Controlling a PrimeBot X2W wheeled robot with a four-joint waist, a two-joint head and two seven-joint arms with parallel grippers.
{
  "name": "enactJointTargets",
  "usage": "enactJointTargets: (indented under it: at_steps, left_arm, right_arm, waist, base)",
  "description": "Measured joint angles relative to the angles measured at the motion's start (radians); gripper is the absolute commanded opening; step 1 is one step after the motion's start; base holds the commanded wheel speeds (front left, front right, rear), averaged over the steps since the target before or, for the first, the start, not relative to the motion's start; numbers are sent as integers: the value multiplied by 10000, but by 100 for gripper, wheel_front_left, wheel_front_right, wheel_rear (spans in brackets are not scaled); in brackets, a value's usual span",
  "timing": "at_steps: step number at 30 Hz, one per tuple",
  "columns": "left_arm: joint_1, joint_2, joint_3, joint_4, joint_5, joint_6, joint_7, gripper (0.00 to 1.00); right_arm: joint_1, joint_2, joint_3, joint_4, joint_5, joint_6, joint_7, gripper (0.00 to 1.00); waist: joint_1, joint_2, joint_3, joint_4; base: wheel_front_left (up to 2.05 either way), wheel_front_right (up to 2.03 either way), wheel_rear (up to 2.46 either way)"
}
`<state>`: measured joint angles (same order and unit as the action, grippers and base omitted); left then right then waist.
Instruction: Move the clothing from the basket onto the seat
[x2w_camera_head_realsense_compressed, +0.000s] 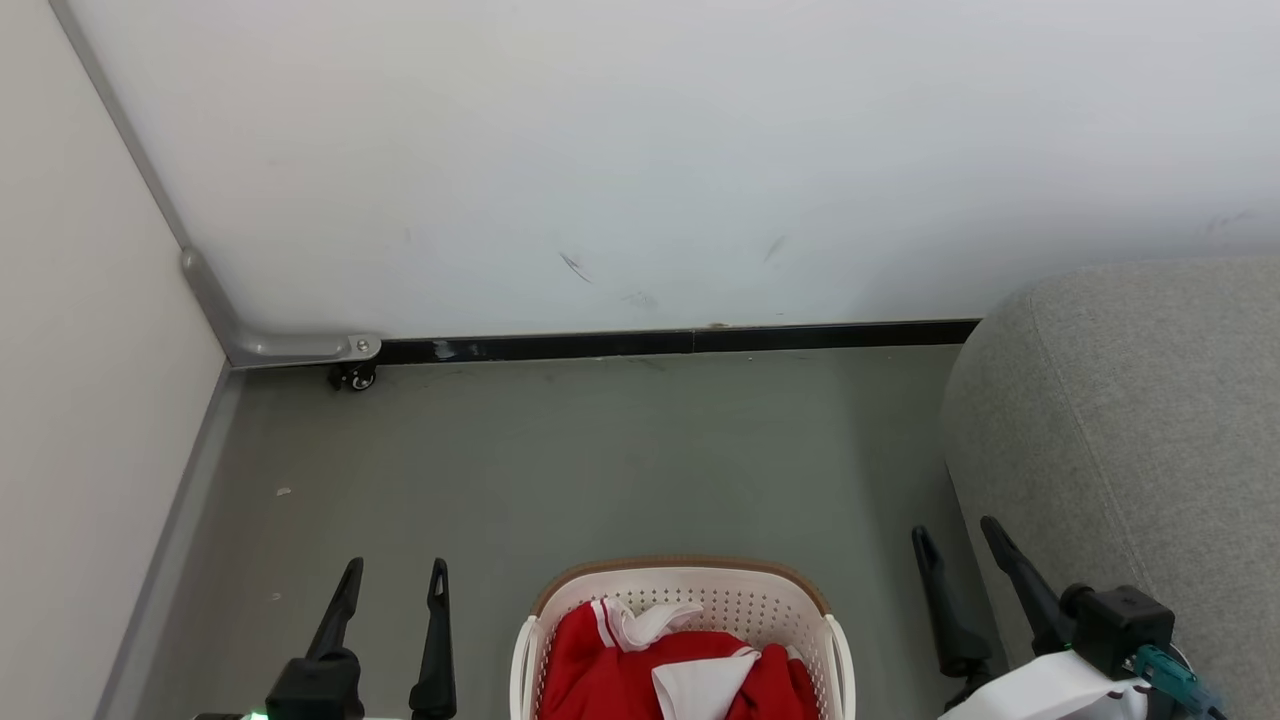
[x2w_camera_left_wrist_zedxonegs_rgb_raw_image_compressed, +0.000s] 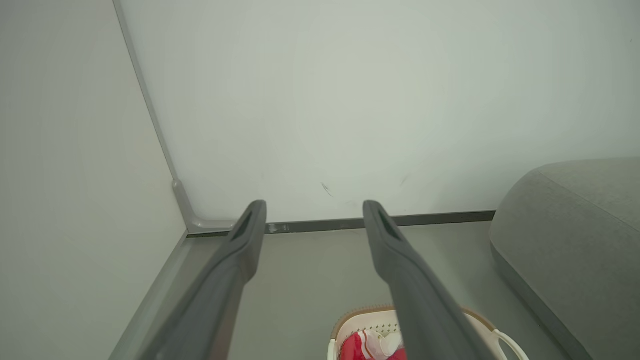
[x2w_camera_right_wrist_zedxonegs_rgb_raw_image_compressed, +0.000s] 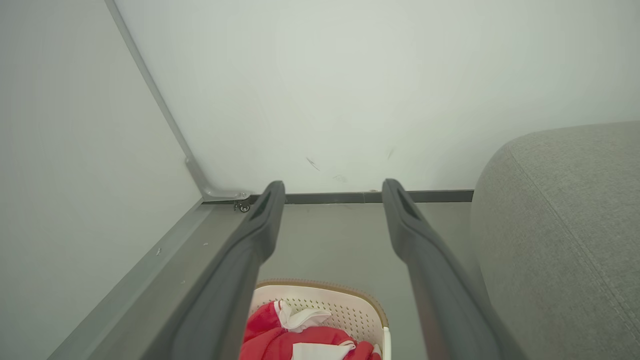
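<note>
Grey floor (x2w_camera_head_realsense_compressed: 600, 450) meets a white wall. My left gripper (x2w_camera_head_realsense_compressed: 395, 580) and right gripper (x2w_camera_head_realsense_compressed: 955, 540) hover low, fingers spread and empty, flanking the basket (x2w_camera_head_realsense_compressed: 690, 590) that holds the clothing (x2w_camera_head_realsense_compressed: 610, 670). The seat (x2w_camera_head_realsense_compressed: 1130, 420) is on the right. My right wrist view catches its stitched seam (x2w_camera_right_wrist_zedxonegs_rgb_raw_image_compressed: 565, 220).

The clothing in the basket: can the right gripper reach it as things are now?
Probably yes. The clothing lies uncovered in the open-topped basket, and the right gripper hangs beside it, jaws open and empty, nothing between.
</note>
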<state>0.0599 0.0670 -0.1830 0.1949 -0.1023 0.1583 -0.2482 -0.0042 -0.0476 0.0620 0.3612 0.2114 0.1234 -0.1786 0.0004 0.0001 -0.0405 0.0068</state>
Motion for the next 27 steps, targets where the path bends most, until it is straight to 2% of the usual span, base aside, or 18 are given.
enactJointTargets:
  at_steps: [27]
  left_arm:
    - [-43, -2, 19, 15, 50, -8, 0, 100]
  right_arm:
    - [-3, 0, 33, -111, 25, 0, -119, 100]
  waist:
    - [-1, 0, 272, -52]
  base:
    - [0, 0, 0]
